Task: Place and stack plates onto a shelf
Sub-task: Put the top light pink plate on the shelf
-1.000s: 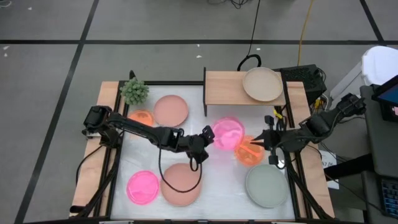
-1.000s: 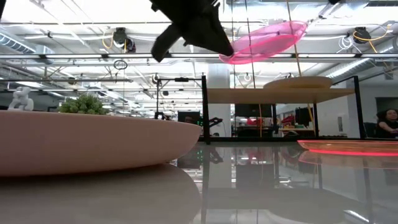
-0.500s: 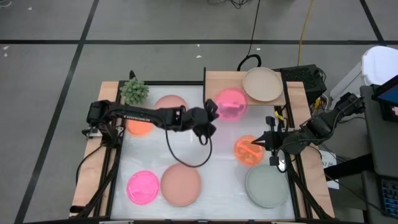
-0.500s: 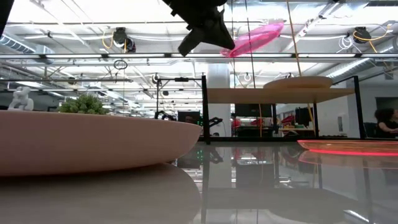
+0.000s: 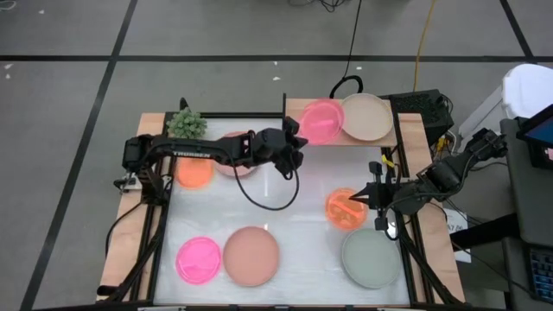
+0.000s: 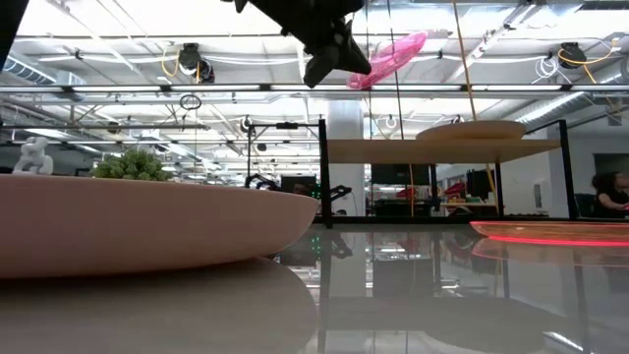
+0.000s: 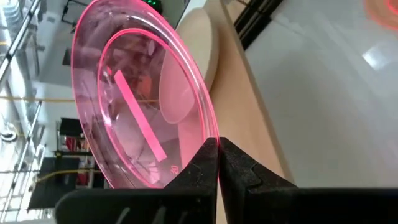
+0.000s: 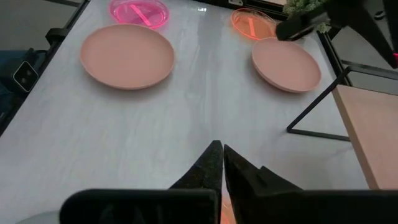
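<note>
Pink plate [image 5: 320,121] in left end effector [image 5: 298,140] over wooden shelf [image 5: 304,132].

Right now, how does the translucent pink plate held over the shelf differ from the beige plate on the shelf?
The translucent neon pink plate is gripped by the left hand and tilted; the matte beige plate lies flat on the wooden shelf. The pink one looks slightly smaller. Both are round.

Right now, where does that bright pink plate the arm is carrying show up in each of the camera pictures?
High view: the pink plate is over the shelf, beside the beige plate.
Low view: top centre, above the shelf.
Left wrist view: fills the left, pinched at its rim.
Right wrist view: not in it.
Shared landmark: the beige plate.
</note>
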`<act>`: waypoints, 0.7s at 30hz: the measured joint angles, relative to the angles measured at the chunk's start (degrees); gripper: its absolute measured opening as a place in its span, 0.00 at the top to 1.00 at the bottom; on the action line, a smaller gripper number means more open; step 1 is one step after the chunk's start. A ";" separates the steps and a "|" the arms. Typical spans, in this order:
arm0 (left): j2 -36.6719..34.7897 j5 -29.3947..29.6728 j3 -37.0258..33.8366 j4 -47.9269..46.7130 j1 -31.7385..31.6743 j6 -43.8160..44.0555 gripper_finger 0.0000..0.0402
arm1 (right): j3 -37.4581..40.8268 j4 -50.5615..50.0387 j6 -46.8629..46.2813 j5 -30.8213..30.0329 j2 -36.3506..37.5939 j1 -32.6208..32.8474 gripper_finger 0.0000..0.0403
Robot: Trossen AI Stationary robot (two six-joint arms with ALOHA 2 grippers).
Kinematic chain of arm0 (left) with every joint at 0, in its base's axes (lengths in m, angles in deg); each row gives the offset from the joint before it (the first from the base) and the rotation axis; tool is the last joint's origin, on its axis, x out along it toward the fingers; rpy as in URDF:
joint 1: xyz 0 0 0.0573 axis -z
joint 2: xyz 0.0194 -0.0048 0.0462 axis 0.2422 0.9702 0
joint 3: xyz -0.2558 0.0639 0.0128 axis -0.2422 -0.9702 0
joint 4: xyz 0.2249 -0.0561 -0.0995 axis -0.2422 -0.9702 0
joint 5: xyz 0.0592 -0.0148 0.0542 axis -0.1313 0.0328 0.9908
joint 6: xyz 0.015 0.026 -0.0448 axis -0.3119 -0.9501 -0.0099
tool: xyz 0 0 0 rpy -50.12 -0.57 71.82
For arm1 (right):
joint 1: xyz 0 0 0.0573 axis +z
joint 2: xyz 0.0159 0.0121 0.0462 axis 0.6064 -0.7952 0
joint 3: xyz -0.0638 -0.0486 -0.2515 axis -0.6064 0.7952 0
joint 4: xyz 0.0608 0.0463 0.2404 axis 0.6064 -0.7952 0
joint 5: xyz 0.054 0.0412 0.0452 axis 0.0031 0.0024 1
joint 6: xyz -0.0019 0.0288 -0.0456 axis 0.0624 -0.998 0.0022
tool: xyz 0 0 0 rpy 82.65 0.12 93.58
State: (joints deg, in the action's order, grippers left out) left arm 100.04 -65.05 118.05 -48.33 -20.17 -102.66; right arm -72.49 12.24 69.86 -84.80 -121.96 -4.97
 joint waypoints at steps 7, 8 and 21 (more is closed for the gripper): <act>3.18 0.67 0.02 2.11 -2.31 3.59 0.99 | 0.00 0.02 -0.08 -0.07 0.00 0.00 1.00; 3.82 1.29 0.02 2.39 -2.45 3.98 0.99 | 0.00 0.01 -0.08 -0.07 0.00 0.00 1.00; 6.93 2.36 -0.03 3.52 -4.34 8.34 0.95 | 0.02 -0.05 -0.13 -0.04 0.00 0.00 1.00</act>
State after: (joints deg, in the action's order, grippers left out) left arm 106.97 -62.69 118.02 -44.81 -24.51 -94.32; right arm -72.47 12.19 69.74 -84.85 -121.96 -4.97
